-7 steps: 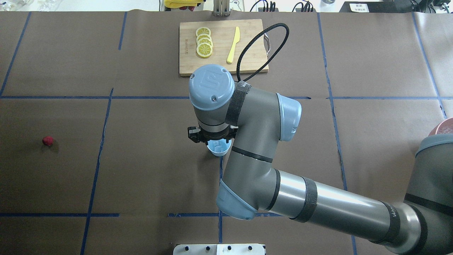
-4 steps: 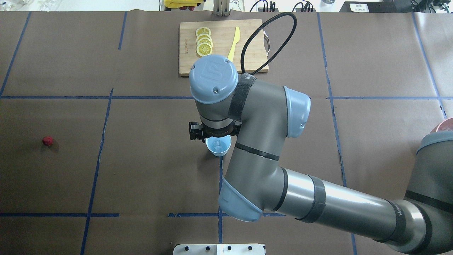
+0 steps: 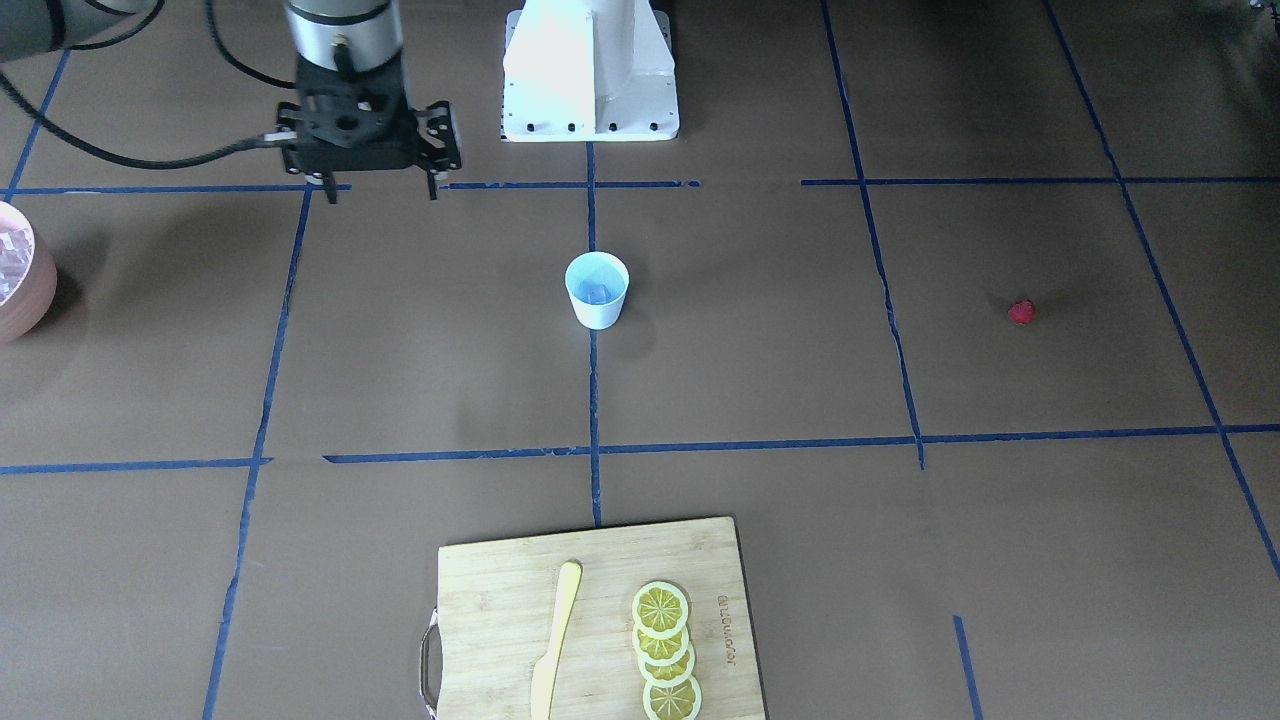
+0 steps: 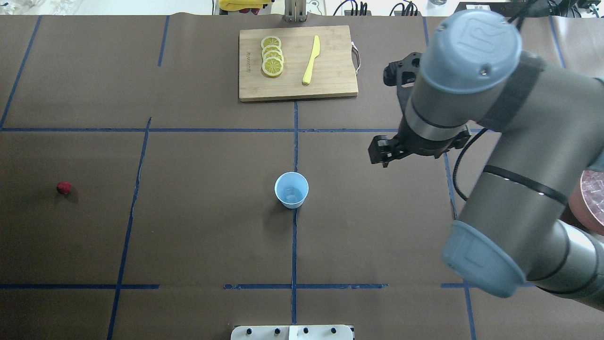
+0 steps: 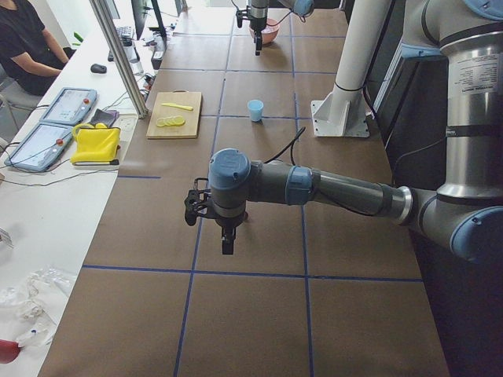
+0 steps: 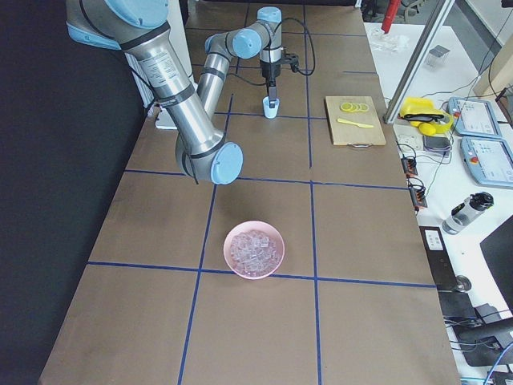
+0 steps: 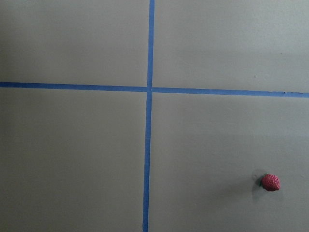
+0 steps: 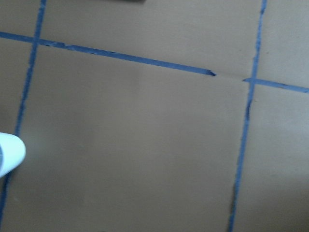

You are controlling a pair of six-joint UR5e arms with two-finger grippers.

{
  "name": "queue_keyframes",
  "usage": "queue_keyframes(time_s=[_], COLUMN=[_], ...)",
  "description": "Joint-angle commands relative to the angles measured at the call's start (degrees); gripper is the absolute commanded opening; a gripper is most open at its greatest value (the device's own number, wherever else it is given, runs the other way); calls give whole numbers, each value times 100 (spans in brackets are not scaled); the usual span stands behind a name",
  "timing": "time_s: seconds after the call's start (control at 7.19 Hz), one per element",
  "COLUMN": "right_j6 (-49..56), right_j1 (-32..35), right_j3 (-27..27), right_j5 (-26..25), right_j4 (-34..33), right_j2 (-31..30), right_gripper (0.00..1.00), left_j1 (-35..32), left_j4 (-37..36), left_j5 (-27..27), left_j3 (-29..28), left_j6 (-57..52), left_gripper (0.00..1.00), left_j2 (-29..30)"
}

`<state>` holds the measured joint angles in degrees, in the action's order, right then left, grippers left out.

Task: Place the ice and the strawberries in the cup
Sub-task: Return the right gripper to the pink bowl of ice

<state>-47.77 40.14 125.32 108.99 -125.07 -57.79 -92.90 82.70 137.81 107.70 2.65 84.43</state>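
Cup (image 4: 291,190) at mid-table, ice (image 4: 292,192) inside.
Right gripper (image 3: 380,190) hangs well right of it, jaws apart, holding nothing. Strawberry (image 4: 63,188) lies at table's left end. Left gripper (image 5: 226,245): can't tell its opening.

cup (image 4: 292,204) white, pale-blue inside | strawberry (image 4: 63,188) red | bowl (image 6: 253,274) pink
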Motion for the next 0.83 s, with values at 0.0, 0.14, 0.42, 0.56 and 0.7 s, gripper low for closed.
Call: queue_keyframes(time_s=[0.0,0.14,0.42,0.56,0.7], right_j6=[1256,1914,3057,3385,3763], right_j1=[668,1028,1783,1944,2102], right_j3=[537,703,679,652,504], right_j5=[139,209,586,640,658], right_j4=[0,105,1539,2191,2780], right_j2=[-1029,-1694,-3221,-3935,-4525], right_gripper=[99,99,99,99,99], left_j1=[0,0,0,0,0], left_j4=[0,9,0,0,0], left_j5=[0,0,0,0,0], left_j3=[41,41,50,50,50], left_j6=[7,7,7,-2,-2], left_gripper=[100,100,100,100,100], left_j2=[3,12,3,3,12])
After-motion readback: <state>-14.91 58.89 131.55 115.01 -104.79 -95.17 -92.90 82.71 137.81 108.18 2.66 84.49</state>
